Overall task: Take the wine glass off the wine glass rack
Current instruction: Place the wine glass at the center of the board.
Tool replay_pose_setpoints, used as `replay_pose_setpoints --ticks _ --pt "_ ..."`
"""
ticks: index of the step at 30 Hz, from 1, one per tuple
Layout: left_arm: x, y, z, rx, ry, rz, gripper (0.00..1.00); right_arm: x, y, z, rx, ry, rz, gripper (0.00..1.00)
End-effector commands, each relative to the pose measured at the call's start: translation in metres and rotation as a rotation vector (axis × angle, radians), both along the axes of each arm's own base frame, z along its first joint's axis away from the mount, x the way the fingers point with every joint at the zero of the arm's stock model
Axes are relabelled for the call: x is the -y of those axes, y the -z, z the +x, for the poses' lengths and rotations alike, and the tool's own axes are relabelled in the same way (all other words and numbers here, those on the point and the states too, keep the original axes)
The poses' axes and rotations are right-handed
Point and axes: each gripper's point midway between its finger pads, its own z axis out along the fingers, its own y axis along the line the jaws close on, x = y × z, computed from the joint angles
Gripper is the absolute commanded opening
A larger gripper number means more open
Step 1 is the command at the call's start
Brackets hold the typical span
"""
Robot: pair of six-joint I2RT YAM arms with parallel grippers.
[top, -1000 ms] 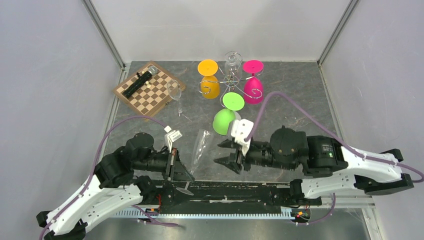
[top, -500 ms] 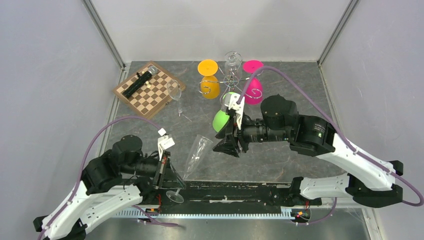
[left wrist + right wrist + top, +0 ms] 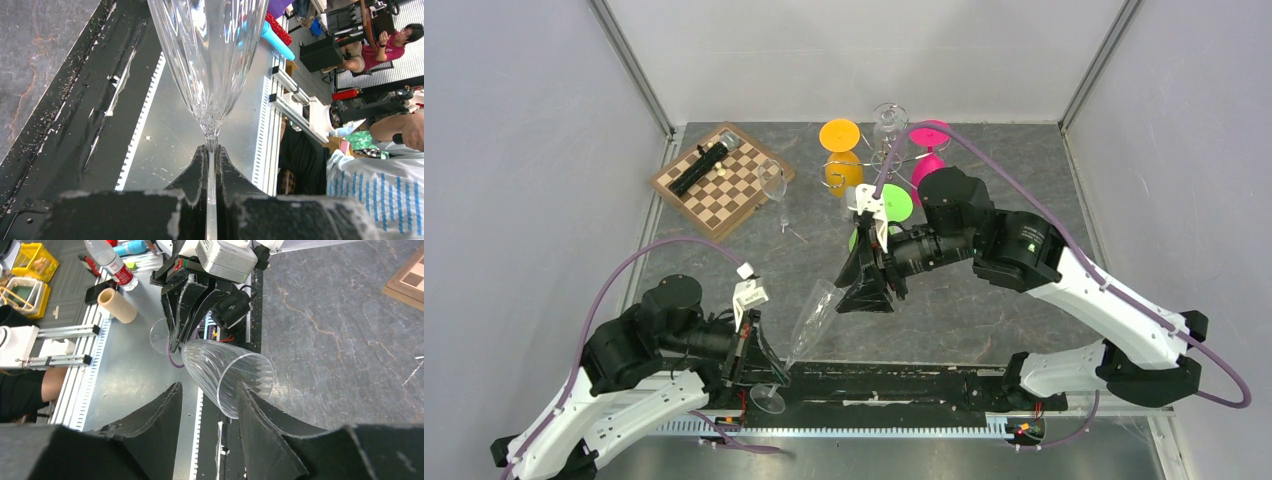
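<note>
The chrome wine glass rack (image 3: 886, 160) stands at the back. An orange glass (image 3: 842, 168), a pink glass (image 3: 929, 135), a green glass (image 3: 894, 203) and a clear glass (image 3: 887, 122) hang on it, partly hidden by my right arm. My left gripper (image 3: 762, 360) (image 3: 212, 150) is shut on the stem of a clear ribbed flute glass (image 3: 816, 308) (image 3: 210, 60), held tilted over the near edge. My right gripper (image 3: 864, 290) (image 3: 209, 387) is open, its jaws either side of the flute's rim (image 3: 245, 375), not touching it.
A chessboard (image 3: 722, 180) with a black cylinder (image 3: 700, 166) on it lies at the back left. A clear wine glass (image 3: 774, 185) stands beside it. The black base rail (image 3: 894, 385) runs along the near edge. Grey walls close in both sides.
My right arm has swung left and away from the near edge, its open gripper now at the flute's rim. My left arm has drawn back toward the near edge with the flute.
</note>
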Motion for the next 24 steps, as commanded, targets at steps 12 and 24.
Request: replay_pose_setpoints --ticks 12,24 --pt "-0.009 -0.019 -0.013 0.118 0.097 -0.066 0.02 -0.003 -0.013 -0.025 0.017 -0.239 0.054 0.4" --pt "-0.009 -0.019 -0.012 0.129 0.091 -0.066 0.02 -0.007 -0.01 -0.027 -0.005 -0.27 0.048 0.17"
